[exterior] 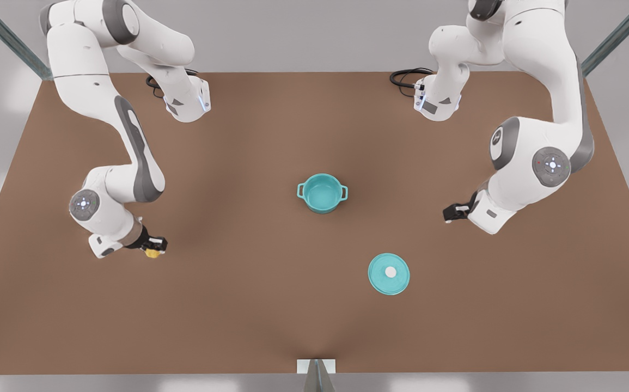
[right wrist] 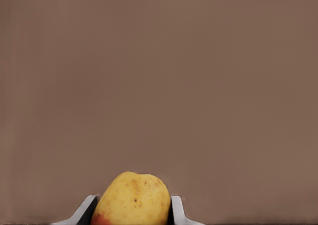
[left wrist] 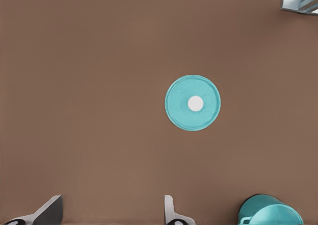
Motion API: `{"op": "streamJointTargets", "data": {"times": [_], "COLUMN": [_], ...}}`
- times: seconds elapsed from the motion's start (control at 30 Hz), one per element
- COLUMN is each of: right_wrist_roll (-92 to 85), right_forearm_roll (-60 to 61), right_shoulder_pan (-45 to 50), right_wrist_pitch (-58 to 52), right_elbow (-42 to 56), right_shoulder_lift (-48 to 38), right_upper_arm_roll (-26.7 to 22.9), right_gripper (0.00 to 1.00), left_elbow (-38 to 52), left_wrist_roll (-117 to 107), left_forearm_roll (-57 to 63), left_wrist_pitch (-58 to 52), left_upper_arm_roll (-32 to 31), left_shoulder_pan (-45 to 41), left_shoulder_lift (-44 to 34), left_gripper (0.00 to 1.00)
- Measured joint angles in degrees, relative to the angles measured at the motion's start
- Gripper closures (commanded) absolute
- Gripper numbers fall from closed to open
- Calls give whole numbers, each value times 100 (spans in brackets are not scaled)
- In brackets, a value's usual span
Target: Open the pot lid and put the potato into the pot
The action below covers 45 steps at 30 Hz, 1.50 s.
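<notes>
The right gripper (exterior: 154,247), at the front view's left, clamps its jaws on the potato (right wrist: 132,199), a yellow oval with an orange-red patch and brown specks, well in from the table's (exterior: 270,316) edges. The left gripper (exterior: 449,213), at the front view's right, hangs with jaws apart and empty. The pot (exterior: 322,193), teal with two loop handles, stands uncovered mid-table. The pot lid (exterior: 389,274), a flat teal disc with a white knob, lies apart from it. Bare brown tabletop surrounds both. No writing is legible.
</notes>
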Motion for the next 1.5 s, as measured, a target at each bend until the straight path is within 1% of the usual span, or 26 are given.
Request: {"op": "streamJointTargets", "data": {"times": [0.07, 0.13, 0.2, 0.33, 0.5, 0.67, 0.87, 1.03, 1.07, 1.1, 1.23, 1.3, 1.33, 1.4, 1.43, 1.5], "right_wrist_roll": [239, 502, 788, 1477, 2447, 3414, 4386, 5047, 5164, 5273, 5650, 5796, 5817, 5679, 5519, 5044], "right_forearm_roll": [-10, -12, -7, 2, 8, -18, -43, -50, -51, -56, -69, -78, -82, -97, -196, -462], "right_shoulder_pan": [205, 558, 928, 1872, 2899, 3762, 4313, 4896, 4923, 4937, 4945, 4771, 4416, 3182, 2464, 1189], "right_wrist_pitch": [-97, -167, -217, -311, -372, -394, -363, -345, -344, -346, -355, -484, -685, -1338, -1720, -2327], "right_elbow": [9, 49, 101, 262, 384, 799, 1064, 1603, 1639, 1658, 1693, 1789, 1875, 2384, 2683, 2955], "right_shoulder_lift": [-21, -26, -23, 10, 121, 547, 1151, 1678, 1704, 1717, 1683, 1304, 961, 510, 421, 341], "right_upper_arm_roll": [210, 267, 284, 290, 283, 265, 247, -114, -135, -149, -164, -275, -329, -374, -399, -429], "right_gripper": [41, 41, 41, 41, 41, 41, 40, 40, 34, 0, 0, 0, 0, 0, 0, 0], "left_elbow": [-7, -21, -73, -581, -730, -835, -907, -908, -908, -907, -913, -909, -907, -892, -877, -846], "left_wrist_roll": [177, 335, 476, 714, 942, 1120, 1278, 1376, 1392, 1408, 1462, 1485, 1496, 1515, 1523, 1538], "left_forearm_roll": [12, -1, -13, -22, -182, -277, -294, -291, -290, -288, -285, -285, -284, -231, -163, -77], "left_wrist_pitch": [-108, -202, -268, -329, -652, -770, -477, -264, -236, -212, -153, -133, -124, -110, -103, -93], "left_upper_arm_roll": [190, 266, 286, 425, 459, 412, 389, 387, 388, 388, 382, 372, 359, 333, 322, 312], "left_shoulder_pan": [175, 231, 211, 211, 241, 192, 117, 130, 137, 144, 157, 157, 161, 146, 109, -10], "left_shoulder_lift": [-47, -93, -130, -462, -891, -1025, -1006, -973, -972, -972, -973, -972, -972, -970, -967, -957], "left_gripper": [0, 0, 0, 0, 0, 0, 0, 0, 0, 0, 0, 0, 0, 0, 0, 0]}}
